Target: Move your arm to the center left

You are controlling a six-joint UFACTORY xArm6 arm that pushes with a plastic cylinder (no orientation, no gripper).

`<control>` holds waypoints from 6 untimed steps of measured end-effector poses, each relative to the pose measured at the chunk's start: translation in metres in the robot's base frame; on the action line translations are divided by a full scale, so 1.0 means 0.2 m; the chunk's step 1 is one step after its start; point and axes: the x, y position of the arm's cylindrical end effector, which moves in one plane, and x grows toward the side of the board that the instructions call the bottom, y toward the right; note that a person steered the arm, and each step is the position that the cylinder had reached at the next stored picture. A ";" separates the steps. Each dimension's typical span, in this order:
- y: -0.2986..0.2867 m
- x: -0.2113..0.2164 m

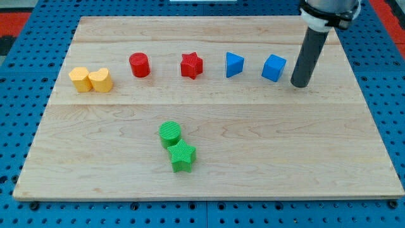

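Observation:
My rod comes down from the view's top right, and my tip (300, 84) rests on the wooden board (253, 164) just right of the blue cube (274, 68), a small gap apart. Further left in the same row stand a blue triangular block (234, 64), a red star (191, 65) and a red cylinder (139, 64). At the view's left, a yellow pentagon-like block (80, 79) and a yellow heart-like block (100, 80) touch each other. Below the middle, a green cylinder (169, 133) touches a green star (182, 156).
The board lies on a blue perforated base (19, 101). A red area (16, 16) shows at the view's top left corner and another at the top right.

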 end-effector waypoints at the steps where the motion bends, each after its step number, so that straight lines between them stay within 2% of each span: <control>1: -0.02 -0.18; 2: -0.12 -0.20; 3: -0.12 0.03; 4: -0.41 0.14; 5: -0.84 0.27; 6: -1.31 0.28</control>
